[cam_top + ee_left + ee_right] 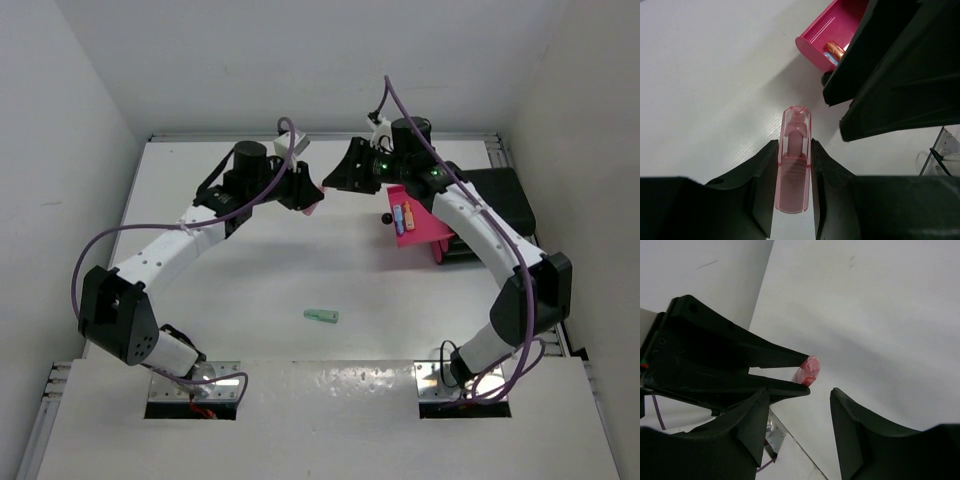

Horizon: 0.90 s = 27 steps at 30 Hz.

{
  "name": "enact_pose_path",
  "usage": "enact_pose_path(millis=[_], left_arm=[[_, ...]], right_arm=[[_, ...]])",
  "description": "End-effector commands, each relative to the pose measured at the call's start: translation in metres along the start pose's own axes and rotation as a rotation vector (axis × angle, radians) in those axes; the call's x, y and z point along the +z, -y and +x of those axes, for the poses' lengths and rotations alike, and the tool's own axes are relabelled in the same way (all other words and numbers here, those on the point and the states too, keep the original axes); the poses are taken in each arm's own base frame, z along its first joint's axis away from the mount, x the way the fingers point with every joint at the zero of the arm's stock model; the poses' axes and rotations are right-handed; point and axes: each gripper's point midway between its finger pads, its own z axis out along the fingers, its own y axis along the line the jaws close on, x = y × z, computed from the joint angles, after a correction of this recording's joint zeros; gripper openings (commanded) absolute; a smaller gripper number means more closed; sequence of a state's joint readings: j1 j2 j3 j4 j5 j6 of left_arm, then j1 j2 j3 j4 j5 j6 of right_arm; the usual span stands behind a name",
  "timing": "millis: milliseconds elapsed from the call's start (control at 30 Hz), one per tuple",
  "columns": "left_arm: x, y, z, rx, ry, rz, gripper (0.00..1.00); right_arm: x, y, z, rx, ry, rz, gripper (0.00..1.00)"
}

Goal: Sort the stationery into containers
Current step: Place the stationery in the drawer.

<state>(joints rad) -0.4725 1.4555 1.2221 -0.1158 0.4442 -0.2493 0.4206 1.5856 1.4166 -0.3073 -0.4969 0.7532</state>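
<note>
My left gripper (308,198) is shut on a stubby translucent pink piece (794,165) and holds it above the table; the piece also shows in the top view (314,208). My right gripper (338,180) is open and empty, tip to tip with the left one. In the right wrist view the pink piece (809,371) sits between the left gripper's fingers, just beyond my open right gripper (800,392). A magenta drawer (428,232) stands pulled out of the black box (497,200), with an orange piece (408,215) and a blue piece (399,216) inside. A mint piece (321,316) lies on the table.
The drawer's round black knob (386,218) faces left, close under the right arm. In the left wrist view the drawer (816,36) lies beyond the right gripper's black fingers (890,75). White walls close in the table at the back and both sides.
</note>
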Motion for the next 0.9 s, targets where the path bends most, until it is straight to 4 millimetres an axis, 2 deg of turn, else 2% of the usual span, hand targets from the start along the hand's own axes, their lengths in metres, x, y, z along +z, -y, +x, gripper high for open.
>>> enact_pose_path(millis=[0,133,233,367,400,467,500,567,600,667,700,733,767,800,833,867], left_arm=[[-0.001,0.016,-0.03,0.033,0.076,0.04,0.0],[-0.002,0.021,-0.029,0.045,0.076,0.055,0.0],[-0.004,0.023,-0.03,0.047,0.079,0.058,0.0],[-0.004,0.025,-0.032,0.045,0.081,0.065,0.0],[-0.004,0.026,-0.033,0.047,0.082,0.068,0.0],[-0.004,0.026,-0.033,0.045,0.082,0.07,0.0],[-0.004,0.026,-0.033,0.049,0.083,0.07,0.0],[-0.004,0.025,-0.032,0.056,0.081,0.071,0.01],[-0.003,0.024,-0.03,0.055,0.074,0.068,0.19],[-0.005,0.021,-0.029,0.07,0.07,0.062,0.38],[-0.007,0.015,-0.028,0.068,0.064,0.04,0.58],[-0.01,0.01,-0.027,0.065,0.06,0.024,0.69],[-0.011,0.004,-0.024,0.058,0.05,0.009,0.82],[-0.016,-0.006,-0.02,0.048,0.03,-0.016,1.0],[-0.019,-0.012,-0.02,0.081,0.02,-0.027,1.0],[-0.022,-0.017,-0.018,0.109,0.005,-0.037,1.0]], right_arm=[[0.01,0.003,0.004,-0.005,-0.003,0.003,0.51],[0.018,0.009,0.008,0.018,-0.016,0.019,0.5],[0.021,0.011,0.008,0.036,-0.021,0.024,0.45],[0.024,0.011,0.008,0.04,-0.023,0.019,0.31],[0.025,0.01,0.009,0.038,-0.025,0.015,0.24],[0.025,0.009,0.01,0.034,-0.03,0.003,0.16],[0.024,0.009,0.01,0.034,-0.029,0.002,0.08],[0.021,0.007,0.009,0.016,-0.032,-0.002,0.01],[0.017,0.008,0.006,0.01,-0.025,0.001,0.0],[0.009,0.01,-0.001,-0.008,-0.021,0.008,0.0],[-0.001,0.015,-0.009,-0.014,-0.009,0.012,0.0],[-0.009,0.016,-0.02,-0.058,0.005,0.008,0.0],[-0.017,0.021,-0.019,-0.054,-0.012,0.025,0.0],[-0.03,0.033,-0.03,-0.054,0.004,0.053,0.0],[-0.044,0.039,-0.034,-0.085,-0.015,0.086,0.0],[-0.057,0.049,-0.045,-0.098,0.002,0.118,0.0]])
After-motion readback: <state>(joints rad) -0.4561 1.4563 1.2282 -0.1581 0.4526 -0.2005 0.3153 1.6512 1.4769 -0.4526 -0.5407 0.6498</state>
